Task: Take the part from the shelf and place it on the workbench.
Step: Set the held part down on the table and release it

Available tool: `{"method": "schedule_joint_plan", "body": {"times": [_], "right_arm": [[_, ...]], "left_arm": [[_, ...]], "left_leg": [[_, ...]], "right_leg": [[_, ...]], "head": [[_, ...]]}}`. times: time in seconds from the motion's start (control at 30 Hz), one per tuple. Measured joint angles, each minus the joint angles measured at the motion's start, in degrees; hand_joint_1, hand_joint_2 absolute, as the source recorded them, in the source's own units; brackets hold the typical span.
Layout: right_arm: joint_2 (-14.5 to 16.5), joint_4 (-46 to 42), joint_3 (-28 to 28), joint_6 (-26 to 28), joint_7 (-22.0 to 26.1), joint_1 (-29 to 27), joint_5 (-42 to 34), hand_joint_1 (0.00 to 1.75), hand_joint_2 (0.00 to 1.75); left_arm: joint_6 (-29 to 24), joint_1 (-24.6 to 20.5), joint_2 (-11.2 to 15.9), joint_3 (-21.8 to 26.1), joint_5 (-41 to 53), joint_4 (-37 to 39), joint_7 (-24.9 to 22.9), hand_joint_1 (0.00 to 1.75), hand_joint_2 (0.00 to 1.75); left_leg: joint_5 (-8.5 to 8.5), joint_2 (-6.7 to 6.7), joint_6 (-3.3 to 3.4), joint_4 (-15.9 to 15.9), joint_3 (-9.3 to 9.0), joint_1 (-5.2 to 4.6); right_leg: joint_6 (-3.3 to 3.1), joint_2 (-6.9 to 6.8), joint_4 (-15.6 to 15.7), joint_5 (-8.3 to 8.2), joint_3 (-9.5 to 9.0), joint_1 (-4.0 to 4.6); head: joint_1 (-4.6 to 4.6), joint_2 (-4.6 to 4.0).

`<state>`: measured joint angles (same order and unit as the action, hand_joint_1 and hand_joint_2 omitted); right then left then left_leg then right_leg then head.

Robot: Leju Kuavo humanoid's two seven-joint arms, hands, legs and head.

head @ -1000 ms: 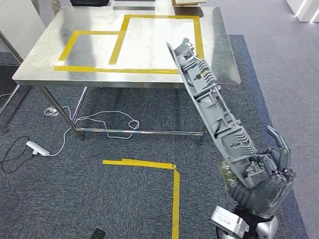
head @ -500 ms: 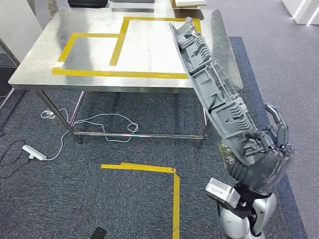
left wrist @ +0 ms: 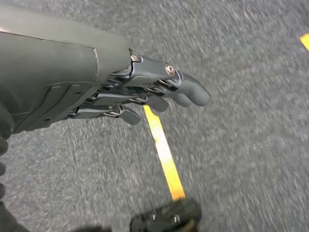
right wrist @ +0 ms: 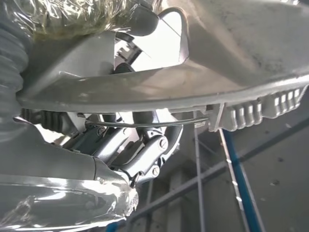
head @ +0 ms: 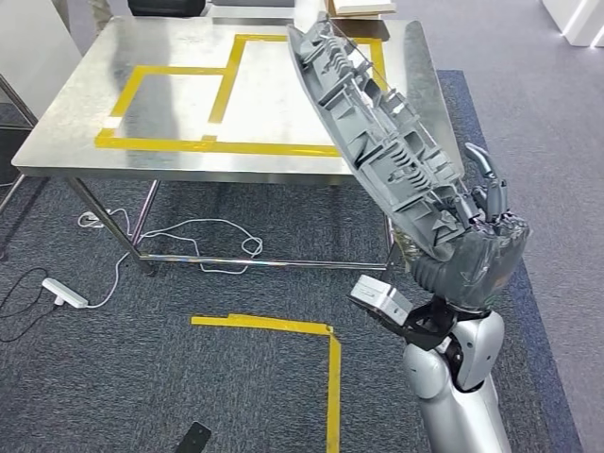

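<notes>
Grey carpet with yellow floor tape (head: 285, 321) surrounds a stainless-steel workbench (head: 85, 123), whose top bears yellow tape outlines (head: 213, 104) forming two adjoining rectangles. Held aloft at the bench's near right corner is the part (head: 370, 132), a long grey moulded plastic panel with ribs and clip housings on its upper face. It slants upward from the robot's right hand (head: 474, 255) so that its far end overhangs the larger taped rectangle, clear of the steel surface.

The right hand grips the part's lower end: the thumb and palm lie beneath it and the fingers wrap its edge, as the right wrist view confirms, where dark fingers (right wrist: 146, 150) curl against the panel's ribbed upper face.

The left hand (left wrist: 109, 82) hangs over the carpet, fingers extended side by side and holding nothing.

Step in hand, by judgement: transport is nearly complete and placement is about to begin. The next move calls for carrying the part forward and leftward, levelling it from its steep tilt, then lowering it flat inside the taped outline before the fingers let go. A white power strip (head: 64, 291) and its cable (head: 199, 241) lie under the bench, well apart from the work.
</notes>
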<state>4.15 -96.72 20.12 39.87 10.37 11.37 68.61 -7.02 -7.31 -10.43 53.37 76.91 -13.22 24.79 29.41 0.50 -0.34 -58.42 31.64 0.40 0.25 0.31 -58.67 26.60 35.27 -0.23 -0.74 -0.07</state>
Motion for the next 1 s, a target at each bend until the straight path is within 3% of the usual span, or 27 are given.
{"method": "schedule_joint_plan", "body": {"times": [0.07,0.17,0.2,0.23,0.3,0.33,0.37,0.4,0.5,0.57,0.67,0.7,0.73,0.77,0.83,0.87,0.9,1.0], "right_arm": [[-0.1,0.8,0.3,0.0,-0.6,0.6,0.3,1.75,1.75],[-0.2,1.9,1.0,0.0,-0.9,1.3,0.8,1.75,1.75],[-0.3,2.3,1.2,0.0,-1.1,1.4,0.9,1.75,1.75],[-0.3,2.7,1.4,0.0,-1.3,1.4,0.9,1.75,1.75],[-0.3,3.3,1.6,0.0,-1.6,1.5,0.9,1.75,1.75],[-0.3,3.6,1.7,0.0,-1.6,1.5,0.9,1.75,1.75],[-0.3,3.8,1.9,0.0,-1.7,1.5,0.9,1.75,1.75],[-0.3,4.0,2.1,0.0,-1.8,1.6,1.0,1.75,1.75],[-0.4,4.4,2.3,0.0,-1.9,1.6,1.0,1.75,1.75],[-0.4,4.6,2.4,0.0,-2.0,1.7,1.0,1.75,1.75],[-0.5,5.0,2.6,0.0,-2.1,1.7,1.0,1.75,1.75],[-0.6,5.2,2.7,0.0,-2.2,1.6,1.1,1.75,1.75],[-0.6,5.4,2.7,0.0,-2.3,1.5,1.1,1.75,1.75],[-0.7,5.6,2.7,0.0,-2.4,1.4,1.1,1.75,1.75],[-0.7,5.8,2.8,0.0,-2.5,1.4,1.1,1.75,1.75],[-0.7,5.9,2.8,0.0,-2.5,1.4,1.1,1.75,1.75],[-0.8,6.0,2.9,0.0,-2.4,1.5,1.2,1.75,1.75],[-0.8,6.2,3.2,0.0,-2.5,1.6,1.3,1.75,1.75]], "left_arm": [[0.0,-0.1,0.0,-0.1,0.0,0.0,0.0,0.00,1.75],[0.0,0.0,0.0,-0.2,0.0,0.0,-0.1,0.00,1.75],[0.0,0.0,0.0,-0.2,0.0,0.0,-0.2,0.00,1.75],[0.0,0.0,0.0,-0.2,0.1,0.0,-0.3,0.00,1.75],[0.0,0.1,0.1,-0.2,0.1,0.0,-0.4,0.00,1.75],[0.0,0.1,0.1,-0.2,0.1,0.0,-0.4,0.00,1.75],[0.0,0.0,0.1,-0.2,0.1,0.0,-0.5,0.00,1.75],[0.0,0.0,0.2,-0.2,0.1,0.0,-0.5,0.00,1.75],[0.0,0.1,0.2,-0.2,0.1,0.0,-0.5,0.00,1.75],[0.0,0.1,0.1,-0.2,0.1,0.0,-0.5,0.00,1.75],[0.0,0.0,0.1,-0.2,0.1,0.0,-0.5,0.00,1.75],[0.0,0.1,0.1,-0.3,0.1,0.0,-0.5,0.00,1.75],[0.0,0.2,0.1,-0.3,0.1,0.0,-0.5,0.00,1.75],[0.0,0.2,0.1,-0.3,0.1,0.0,-0.5,0.00,1.75],[0.0,0.3,0.1,-0.4,0.1,0.0,-0.5,0.00,1.75],[0.0,0.2,0.1,-0.4,0.1,0.1,-0.5,0.00,1.75],[0.0,0.2,0.0,-0.6,0.1,0.1,-0.5,0.00,1.75],[0.1,0.0,0.1,-0.9,0.1,0.1,-0.6,0.00,1.75]], "left_leg": [[1.61,-0.06,-0.70,-3.1,1.42,0.07],[5.35,-0.09,-1.36,-13.8,7.60,0.30],[5.25,-0.09,-1.45,-15.9,9.19,0.34],[3.96,-0.10,-1.46,-16.0,9.87,0.35],[-1.43,-0.10,-1.20,-10.2,8.28,0.36],[-3.56,-0.11,-0.98,-6.7,6.94,0.26],[-4.67,-0.13,-0.68,-3.5,5.65,0.16],[-4.82,-0.14,-0.39,-1.7,4.89,0.06],[-3.78,-0.09,0.48,-0.4,4.23,0.06],[-3.55,-0.07,1.14,0.1,3.56,0.33],[-2.88,-0.07,1.77,0.2,2.77,0.34],[-2.55,-0.03,1.83,0.2,2.41,0.29],[-2.18,0.05,1.84,0.2,1.93,0.25],[-1.76,0.16,1.81,0.2,1.32,0.20],[-0.84,0.33,1.61,0.3,0.00,0.09],[-0.43,0.35,1.38,0.3,-0.46,0.00],[-0.11,0.32,1.14,0.3,-0.68,-0.07],[0.38,0.14,0.36,0.5,-0.91,-0.16]], "right_leg": [[-0.59,-0.07,0.5,0.19,-0.63,-0.33],[-1.13,-0.10,0.5,0.88,-1.41,-0.38],[-1.15,-0.06,0.5,1.18,-1.79,-0.38],[-1.11,-0.02,0.5,1.52,-2.27,-0.38],[-0.88,0.05,0.5,2.35,-3.47,-0.38],[-0.63,0.08,0.5,2.81,-3.95,-0.28],[-0.36,0.13,0.5,3.20,-4.25,-0.18],[-0.08,0.15,0.5,3.47,-4.34,-0.09],[0.80,0.07,0.9,3.92,-4.42,-0.05],[1.34,-0.03,-1.5,5.32,-3.29,-0.06],[1.64,-0.10,-12.7,9.12,3.31,-0.11],[1.64,-0.11,-15.4,9.23,5.33,-0.11],[1.57,-0.10,-16.0,8.13,6.40,-0.10],[1.42,-0.11,-14.3,5.90,6.37,-0.09],[0.87,-0.14,-7.1,0.57,4.01,0.07],[0.61,-0.17,-3.8,-0.94,2.56,0.21],[0.37,-0.19,-1.6,-1.37,1.47,0.34],[-0.12,-0.04,0.0,-0.29,0.24,0.38]], "head": [[-0.07,0.00],[-0.11,0.00],[-0.11,0.00],[-0.11,0.00],[-0.11,0.00],[-0.10,0.00],[-0.13,0.00],[-0.09,0.00],[0.04,0.00],[0.25,0.00],[0.49,0.00],[0.48,0.00],[0.50,0.00],[0.50,0.00],[0.48,0.00],[0.48,0.00],[0.44,0.00],[0.34,0.01]]}}
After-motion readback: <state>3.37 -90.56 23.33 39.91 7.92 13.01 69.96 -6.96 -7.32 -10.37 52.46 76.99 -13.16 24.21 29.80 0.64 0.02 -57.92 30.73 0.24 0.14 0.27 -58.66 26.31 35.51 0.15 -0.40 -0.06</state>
